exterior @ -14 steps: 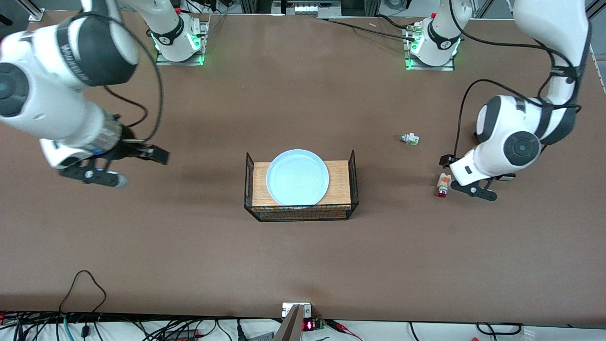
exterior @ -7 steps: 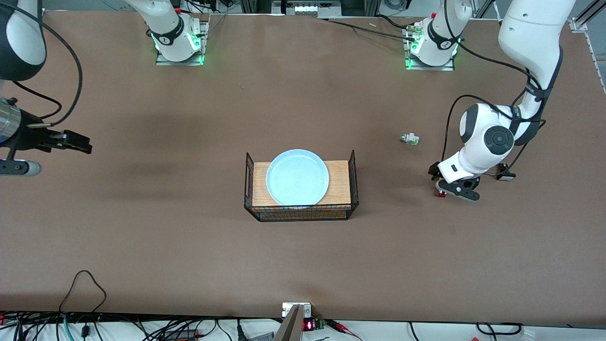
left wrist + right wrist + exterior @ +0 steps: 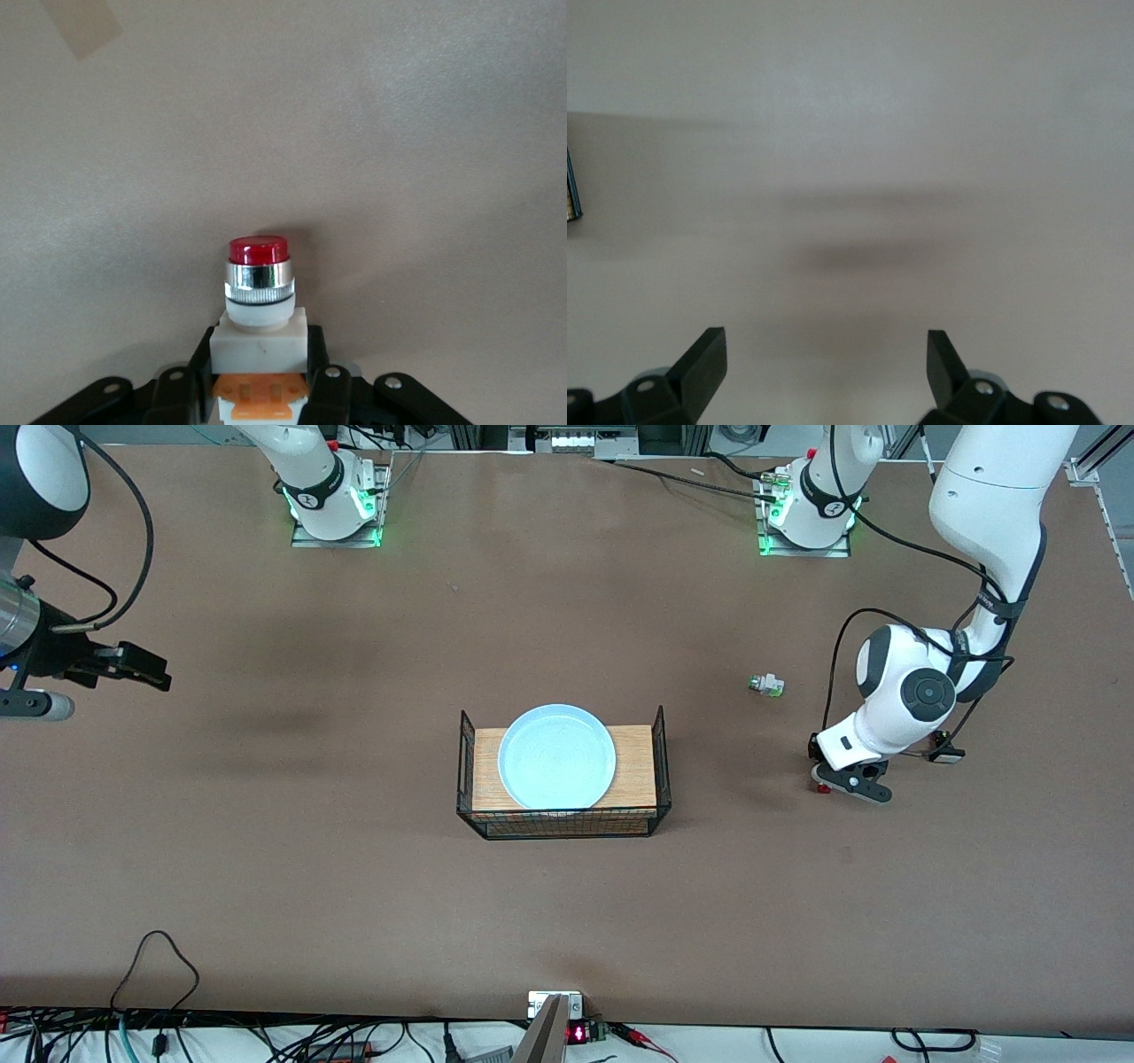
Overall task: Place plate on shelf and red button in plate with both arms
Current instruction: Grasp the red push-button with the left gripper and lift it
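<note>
The red button [image 3: 260,292], with white body, orange block and red cap, sits between the fingers [image 3: 330,379] of my left gripper [image 3: 260,367], which is shut on its white body. In the front view this left gripper [image 3: 833,779] is low over the table toward the left arm's end, with only the red cap [image 3: 822,787] showing. The pale blue plate [image 3: 556,756] lies on the wooden board [image 3: 636,772]. My right gripper [image 3: 40,706] hangs over bare table at the right arm's end. In its wrist view the right gripper [image 3: 824,359] is open and holds nothing.
A black wire rack [image 3: 661,762] encloses the board at mid-table; its corner [image 3: 571,188] shows in the right wrist view. A small white part with a green tip [image 3: 766,685] lies farther from the front camera than the left gripper. Cables run along the table's front edge.
My left gripper came down over the red button and shut on it. My right arm drew away from the rack toward its end of the table.
</note>
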`<action>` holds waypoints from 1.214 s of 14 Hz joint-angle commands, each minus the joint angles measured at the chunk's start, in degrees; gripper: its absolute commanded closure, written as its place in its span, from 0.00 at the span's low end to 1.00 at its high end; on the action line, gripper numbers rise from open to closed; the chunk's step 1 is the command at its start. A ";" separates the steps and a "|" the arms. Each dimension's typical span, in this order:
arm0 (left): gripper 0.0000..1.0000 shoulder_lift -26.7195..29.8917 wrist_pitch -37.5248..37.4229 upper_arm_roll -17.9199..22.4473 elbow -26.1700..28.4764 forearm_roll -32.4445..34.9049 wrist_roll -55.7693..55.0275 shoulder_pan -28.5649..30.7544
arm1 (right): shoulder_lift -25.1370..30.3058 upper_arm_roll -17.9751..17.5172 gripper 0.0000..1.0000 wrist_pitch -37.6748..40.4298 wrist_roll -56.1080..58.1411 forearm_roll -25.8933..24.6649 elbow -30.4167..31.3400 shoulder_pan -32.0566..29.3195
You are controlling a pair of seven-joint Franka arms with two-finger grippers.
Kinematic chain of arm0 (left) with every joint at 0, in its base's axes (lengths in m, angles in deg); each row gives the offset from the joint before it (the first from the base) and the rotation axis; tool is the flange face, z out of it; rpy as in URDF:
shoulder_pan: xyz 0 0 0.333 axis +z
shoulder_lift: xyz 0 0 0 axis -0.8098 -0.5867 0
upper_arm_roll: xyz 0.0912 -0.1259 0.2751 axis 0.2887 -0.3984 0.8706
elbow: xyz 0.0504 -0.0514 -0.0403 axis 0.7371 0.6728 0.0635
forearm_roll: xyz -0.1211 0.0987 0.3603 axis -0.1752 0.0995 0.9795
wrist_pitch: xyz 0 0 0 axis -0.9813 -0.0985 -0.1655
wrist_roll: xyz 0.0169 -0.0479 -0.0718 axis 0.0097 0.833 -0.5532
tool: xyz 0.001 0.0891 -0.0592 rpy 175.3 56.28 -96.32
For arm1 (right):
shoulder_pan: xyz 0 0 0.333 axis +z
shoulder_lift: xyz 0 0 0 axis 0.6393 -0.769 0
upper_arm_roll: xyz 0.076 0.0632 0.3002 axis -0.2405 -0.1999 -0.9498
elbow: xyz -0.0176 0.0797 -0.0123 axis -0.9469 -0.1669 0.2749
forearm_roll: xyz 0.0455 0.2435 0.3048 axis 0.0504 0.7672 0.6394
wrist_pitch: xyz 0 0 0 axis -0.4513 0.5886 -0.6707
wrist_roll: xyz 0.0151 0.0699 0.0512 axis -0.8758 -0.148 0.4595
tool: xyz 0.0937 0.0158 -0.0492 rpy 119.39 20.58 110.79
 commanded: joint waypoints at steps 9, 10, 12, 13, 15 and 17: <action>0.86 4.28 -48.20 -13.75 -35.35 -9.56 -1.57 -0.66 | 2.49 -0.47 0.00 2.22 1.14 -0.69 0.07 -0.17; 0.86 4.28 -48.12 -14.63 -36.59 -14.83 -3.75 -0.92 | 2.14 -0.39 0.00 1.61 1.05 -0.34 -0.28 -0.35; 0.86 3.41 -47.86 -15.43 -40.36 -20.40 -9.90 -5.11 | 2.31 -0.65 0.00 1.78 1.05 0.02 -0.45 0.00; 0.86 2.10 -47.42 -15.16 -43.51 -20.33 -13.67 -8.97 | 2.32 -0.65 0.00 1.95 1.14 0.02 -0.63 0.00; 0.86 -3.51 -46.54 -14.64 -52.99 -19.89 -22.98 -14.61 | 2.32 -0.65 0.00 2.30 1.14 0.02 -0.63 -0.09; 0.86 -8.18 -43.13 -13.41 -58.03 -19.80 -26.53 -18.48 | 2.40 -0.65 0.00 1.95 1.23 0.02 -0.63 -0.09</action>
